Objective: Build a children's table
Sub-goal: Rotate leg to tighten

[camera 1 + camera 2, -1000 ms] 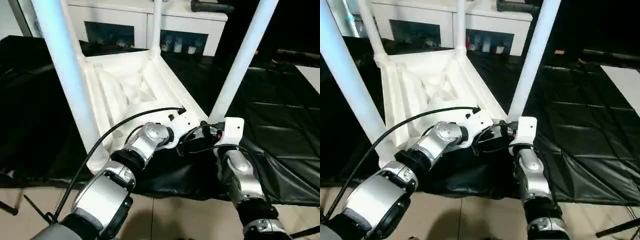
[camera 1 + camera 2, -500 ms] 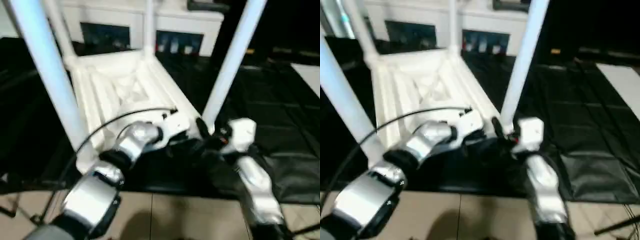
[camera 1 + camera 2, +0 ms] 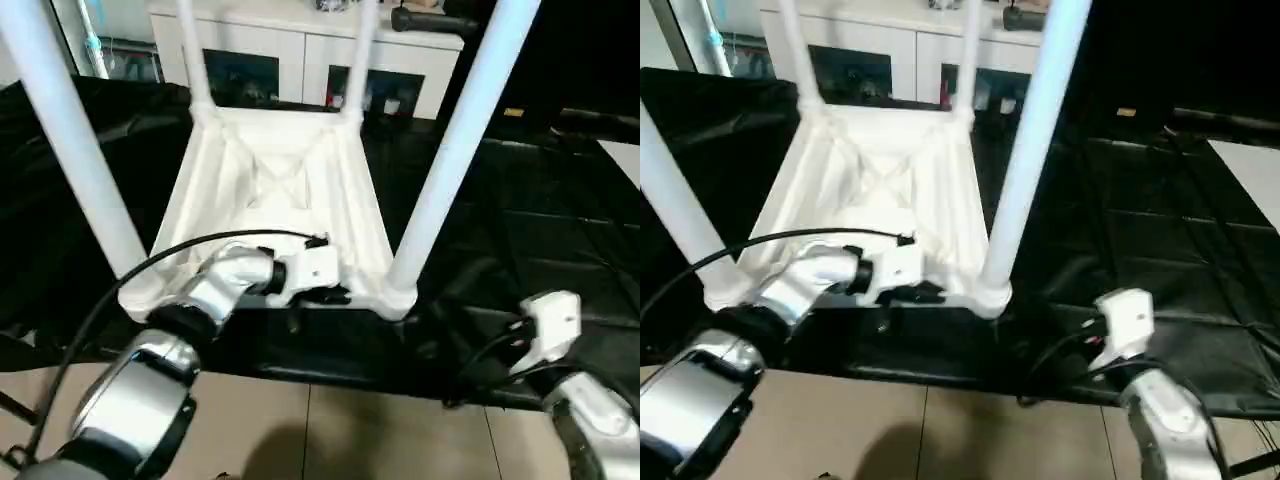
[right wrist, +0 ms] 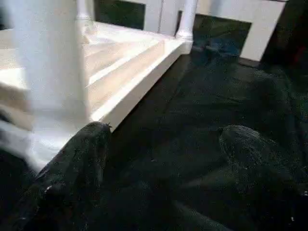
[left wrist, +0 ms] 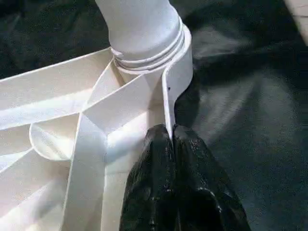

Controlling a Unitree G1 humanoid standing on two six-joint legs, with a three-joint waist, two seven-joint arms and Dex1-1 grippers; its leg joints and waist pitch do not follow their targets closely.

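Head view: upturned tabletop on black cloth, legs up; my left tool at its near rim | Left wrist: left tool fingers clamped on rim beside corner leg | Right wrist: my right tool apart, just beside tabletop.

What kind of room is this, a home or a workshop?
Probably an indoor test room furnished like a home: a white cabinet with glass doors stands behind, the floor is tiled, and black sheeting lies under the upturned tabletop.

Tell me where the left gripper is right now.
The left gripper is pinched on the near rim of the upturned tabletop, beside the leg at its near right corner.
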